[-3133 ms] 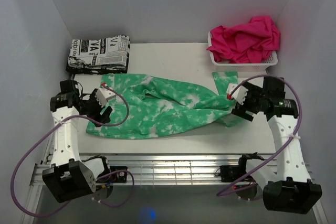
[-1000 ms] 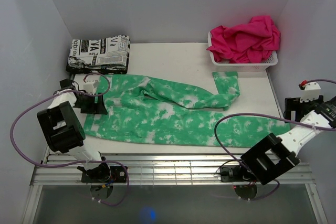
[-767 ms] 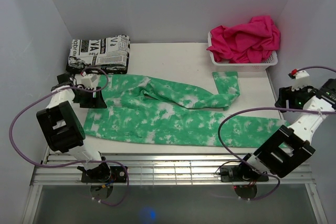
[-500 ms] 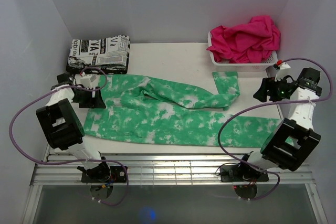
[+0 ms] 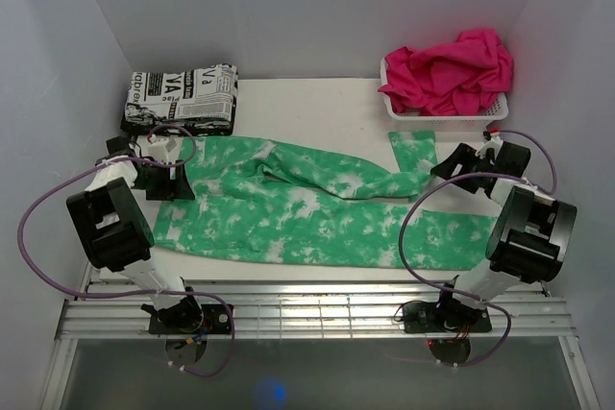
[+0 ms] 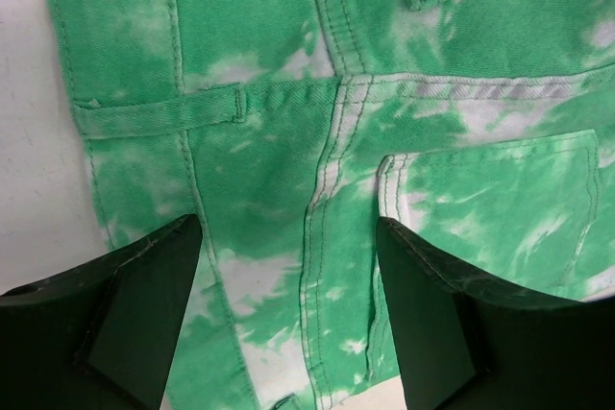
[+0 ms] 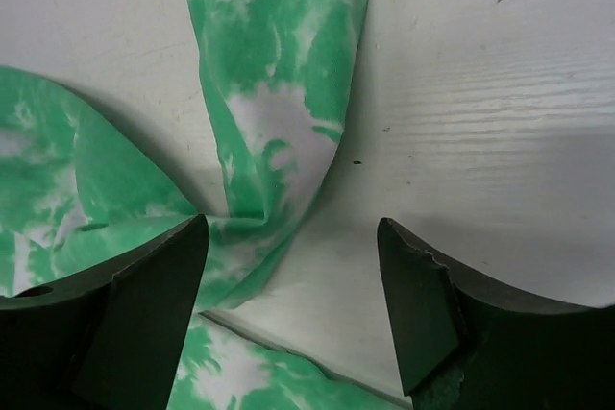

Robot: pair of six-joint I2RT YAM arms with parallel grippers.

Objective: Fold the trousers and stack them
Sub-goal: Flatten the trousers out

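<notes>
The trousers (image 5: pixel 288 213) are mint green blotched white, the newsprint cloth (image 5: pixel 183 95) black-and-white, the heaped cloth (image 5: pixel 447 74) hot pink.

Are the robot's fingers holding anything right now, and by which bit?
Nothing is held. The left fingers stand open above the trousers at the waist. The right fingers stand open above the bent leg.

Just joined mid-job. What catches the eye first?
Green tie-dye trousers sprawl across the middle of the table, one leg kinked back at the right. The open left gripper hangs over the waistband, the open right gripper over the kink. A pink cloth heaps in the far-right basket.
</notes>
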